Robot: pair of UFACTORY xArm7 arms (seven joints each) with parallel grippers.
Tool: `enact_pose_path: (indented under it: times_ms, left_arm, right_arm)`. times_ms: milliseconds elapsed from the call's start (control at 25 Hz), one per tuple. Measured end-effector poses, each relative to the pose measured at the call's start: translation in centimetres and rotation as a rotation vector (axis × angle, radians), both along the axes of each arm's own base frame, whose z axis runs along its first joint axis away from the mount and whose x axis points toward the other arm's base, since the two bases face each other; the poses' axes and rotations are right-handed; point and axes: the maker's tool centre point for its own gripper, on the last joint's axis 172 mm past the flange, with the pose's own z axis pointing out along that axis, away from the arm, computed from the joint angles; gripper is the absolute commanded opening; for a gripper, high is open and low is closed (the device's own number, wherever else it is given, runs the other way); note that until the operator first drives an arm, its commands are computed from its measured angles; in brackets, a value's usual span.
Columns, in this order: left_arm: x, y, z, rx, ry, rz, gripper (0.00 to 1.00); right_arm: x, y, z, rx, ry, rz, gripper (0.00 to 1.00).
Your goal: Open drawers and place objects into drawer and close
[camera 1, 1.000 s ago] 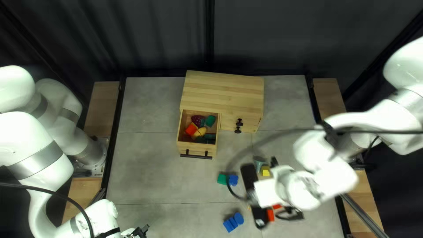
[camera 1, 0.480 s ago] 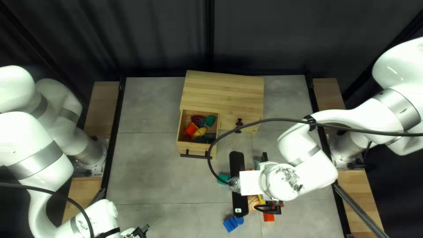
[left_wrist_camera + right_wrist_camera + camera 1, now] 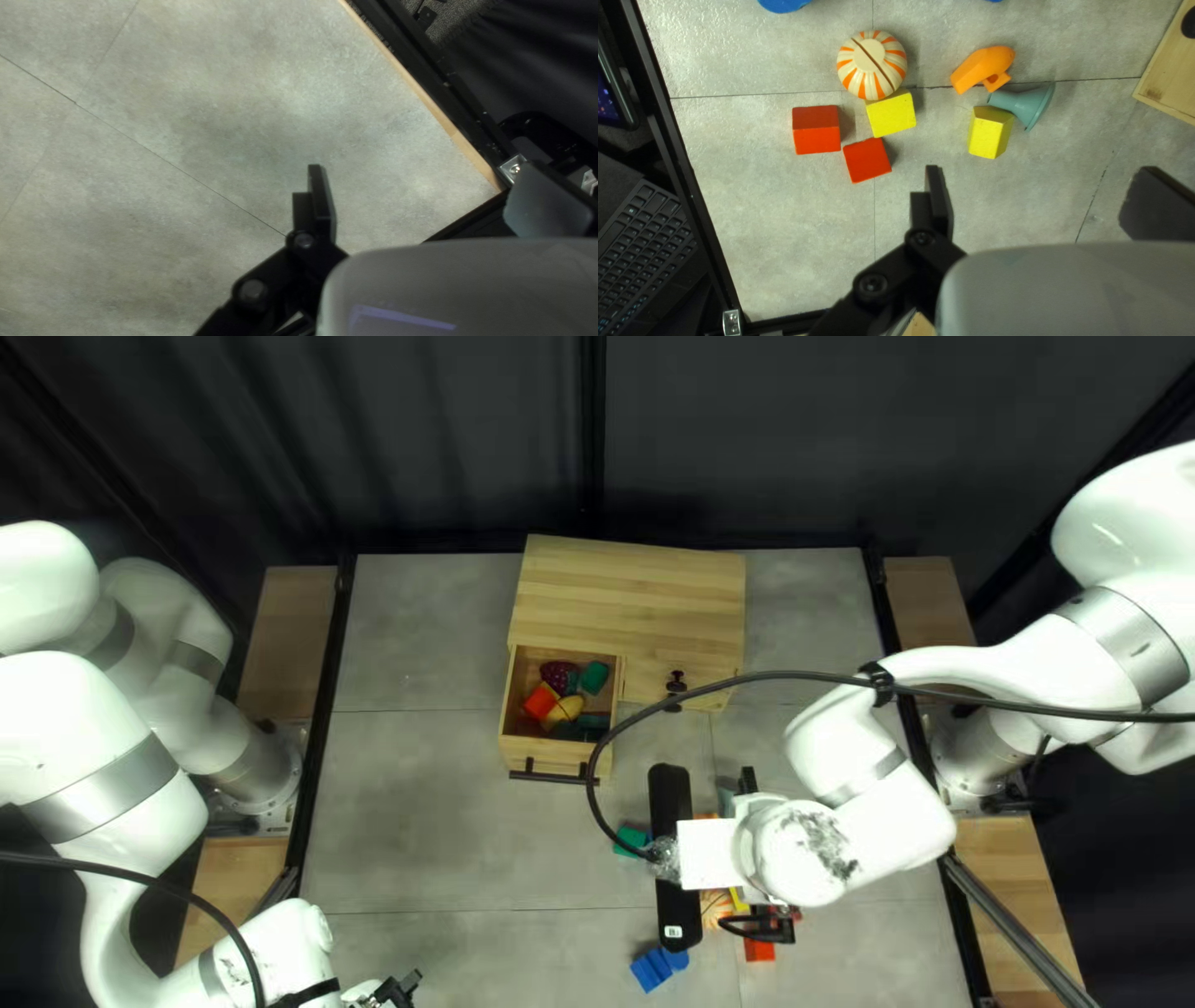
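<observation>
Small white label (illegible) on black casing

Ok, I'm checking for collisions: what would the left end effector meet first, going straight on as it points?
The left end effector would likely meet the table first; how far off is unclear.

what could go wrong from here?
Cable loop on the right arm crosses the drawer handle in the top left view; might snag if low enough.
Open drawer already holds several pieces; more could pile up and jam closing.
Teal funnel lies against a yellow block; grabbing either may shove the other.
</observation>
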Motion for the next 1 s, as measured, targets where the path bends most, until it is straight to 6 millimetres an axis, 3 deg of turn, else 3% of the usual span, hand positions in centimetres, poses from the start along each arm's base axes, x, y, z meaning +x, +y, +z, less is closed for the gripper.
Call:
enact_pose_path:
  times_ms: [200, 480, 800, 1000]
  left_arm:
    - [0.0, 0.0, 0.0, 0.0, 0.0, 0.0, 1.0]
    - [0.0, 0.0, 0.0, 0.0, 0.0, 0.0, 1.0]
    - [0.0, 0.0, 0.0, 0.0, 0.0, 0.0, 1.0]
    - [0.0, 0.0, 0.0, 0.0, 0.0, 0.0, 1.0]
  right_arm:
    - [0.0, -0.2, -1.1, 0.018, -0.073, -0.2, 1.0]
    - [0.6, -2.0, -5.4, 0.094, -0.144, -0.402, 1.0]
    - [1.8, -3.0, -8.0, 0.082, -0.189, -0.334, 1.0]
    - [2.7, -2.8, -9.9, 0.037, -0.203, -0.182, 1.0]
